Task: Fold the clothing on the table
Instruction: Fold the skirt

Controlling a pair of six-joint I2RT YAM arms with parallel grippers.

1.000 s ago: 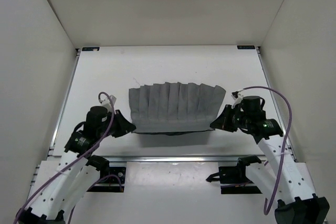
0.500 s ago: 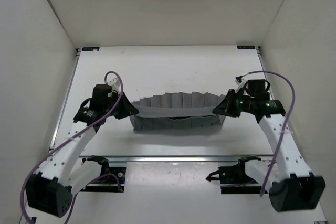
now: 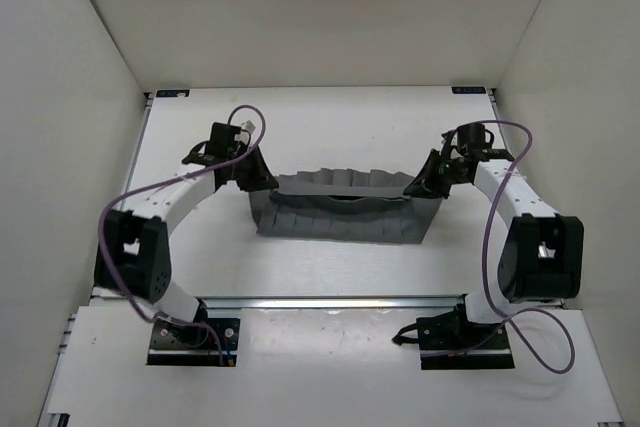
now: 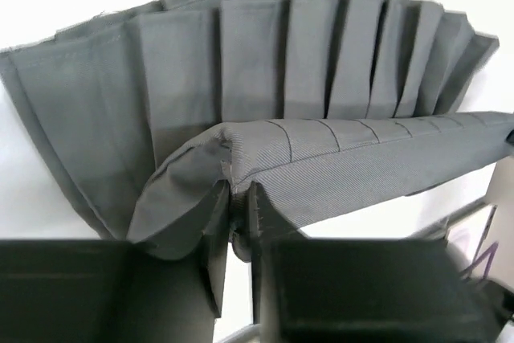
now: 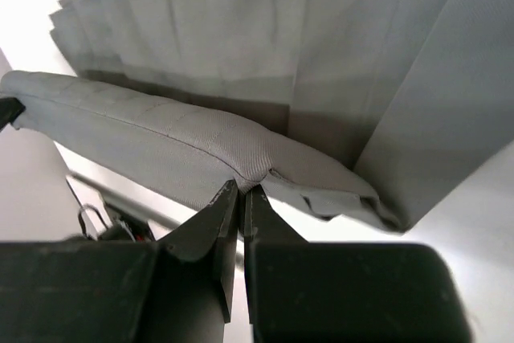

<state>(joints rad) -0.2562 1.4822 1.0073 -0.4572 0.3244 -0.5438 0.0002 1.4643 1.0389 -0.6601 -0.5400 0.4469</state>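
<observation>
The clothing lies on the table, with white surface showing on every side of it. Its near pleated layer rests flat. Above that, the stitched edge band is raised and stretched nearly straight between its ends. The left gripper pinches the band's left end and the right gripper its right end, jaws pressed nearly together on cloth. Judged light, limp and not slippery. The thick band corners look like the best hold, if kept taut.

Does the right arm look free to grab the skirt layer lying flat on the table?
Probably not: the right pincer is shut on the clothing's raised edge, so it would have to let go before reaching down.
</observation>
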